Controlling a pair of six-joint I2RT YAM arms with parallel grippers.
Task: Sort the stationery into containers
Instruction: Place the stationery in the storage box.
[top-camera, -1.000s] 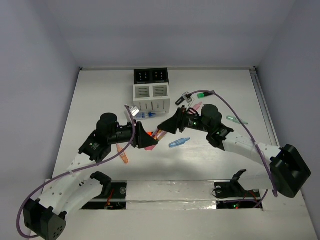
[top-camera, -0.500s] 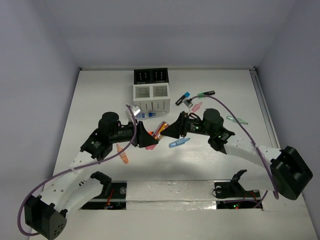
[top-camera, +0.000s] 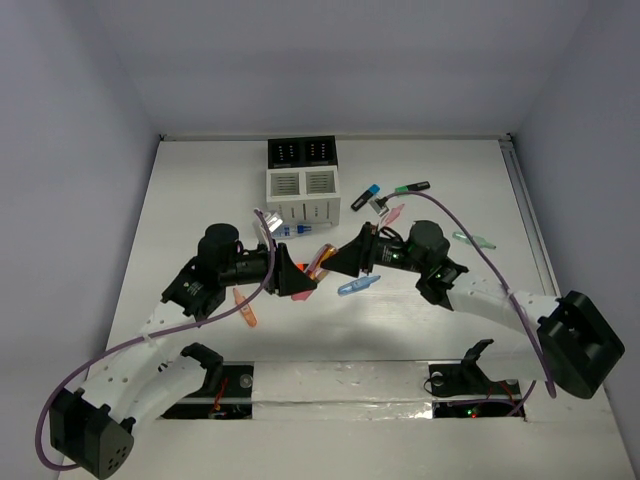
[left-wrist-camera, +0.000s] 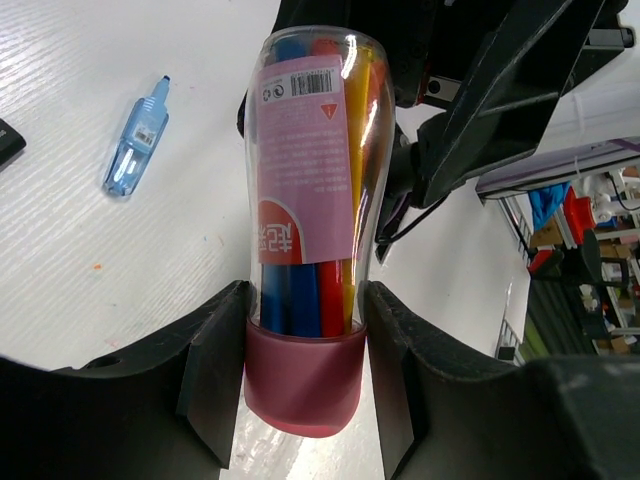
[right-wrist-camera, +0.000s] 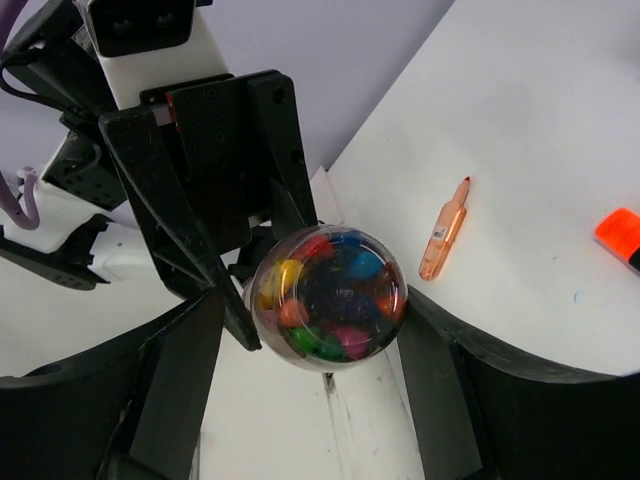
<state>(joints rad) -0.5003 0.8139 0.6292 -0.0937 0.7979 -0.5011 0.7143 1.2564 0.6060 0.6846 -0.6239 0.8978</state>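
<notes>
One tube (top-camera: 320, 257) of coloured pens is off the table (top-camera: 200, 200), level, between the two grippers at mid-table. It is clear, with a pink label and a pink cap.

I see the left gripper (top-camera: 303, 274) clamped on the cap end; its fingers (left-wrist-camera: 215, 365) press both sides of the cap. The right gripper (top-camera: 336, 260) faces it from the other side. Its fingers (right-wrist-camera: 175, 370) stand wide either side of the tube's rounded end, one close against it. They do not yet press it.

Directly beside the tube, on the right arm's side, a blue pen (top-camera: 358, 285) lies flat on the table, apart from both grippers. An orange pen (top-camera: 245, 310) lies near the left arm's wrist. The right wrist view also shows an orange highlighter (right-wrist-camera: 620, 232) at its edge.

Four cups (top-camera: 305, 185) stand in a block at the far side, two white in front, two black behind. Small blue items (top-camera: 287, 230) lie just in front of the white pair, between the cups and the left gripper.

To the right of the cups lie a blue-capped highlighter (top-camera: 367, 195), a green-capped highlighter (top-camera: 411, 187) and a pink pen (top-camera: 394, 213). A green pen (top-camera: 474, 240) lies further right. The right arm's purple cable (top-camera: 452, 222) arches over that group and partly hides it.
</notes>
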